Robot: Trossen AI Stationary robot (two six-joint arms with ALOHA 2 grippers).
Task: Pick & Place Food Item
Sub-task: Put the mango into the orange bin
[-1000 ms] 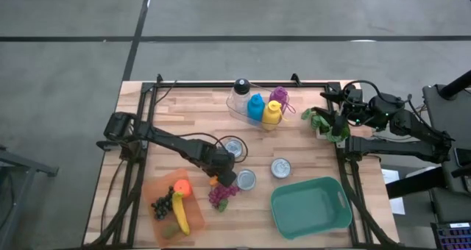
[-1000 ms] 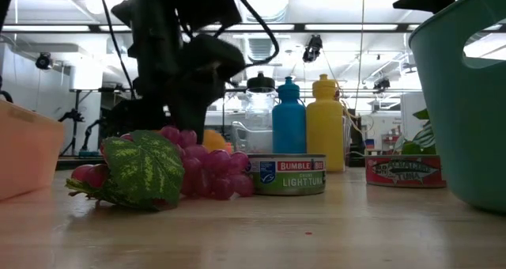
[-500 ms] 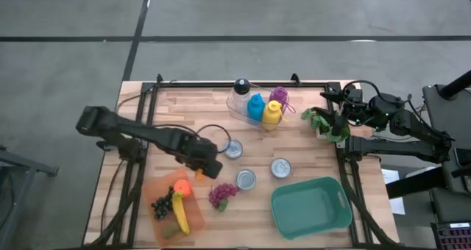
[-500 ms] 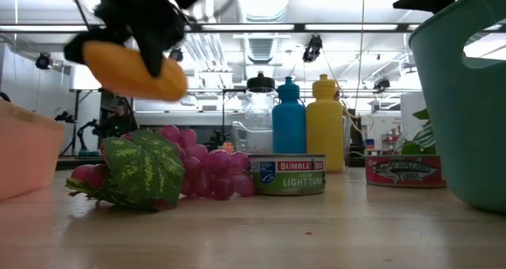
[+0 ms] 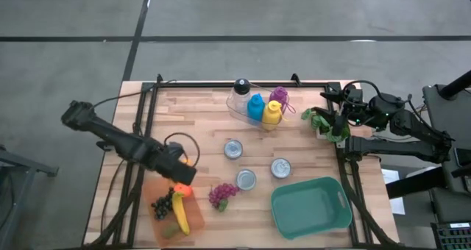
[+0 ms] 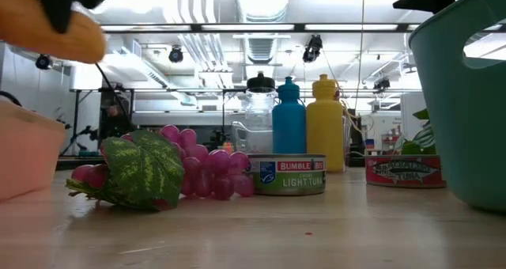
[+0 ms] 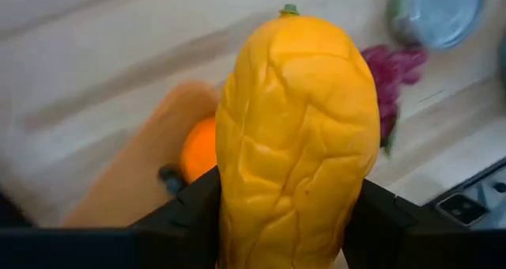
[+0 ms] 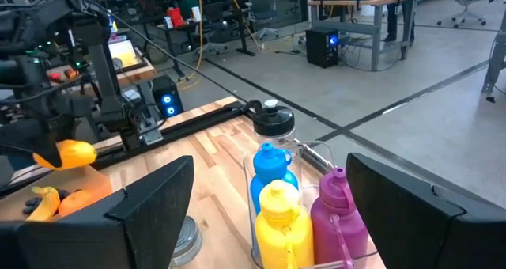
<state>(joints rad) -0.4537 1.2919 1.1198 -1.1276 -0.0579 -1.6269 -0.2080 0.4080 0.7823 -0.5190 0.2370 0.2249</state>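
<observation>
Wood, metal and plastic on my bench

My mango [image 7: 296,142] looks wrinkled and matt; planked wooden table [image 5: 199,114]; shiny metal cans [image 5: 246,179].

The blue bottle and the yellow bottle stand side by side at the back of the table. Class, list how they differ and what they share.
Colour: the blue bottle is blue all over, the yellow bottle yellow.
Height: in the low view the yellow bottle's cap stands slightly higher than the blue bottle's.
Neighbours: the blue bottle is next to the clear jar, the yellow bottle next to the purple bottle.
Shared: both stand upright, capped, in the clear tray.
</observation>
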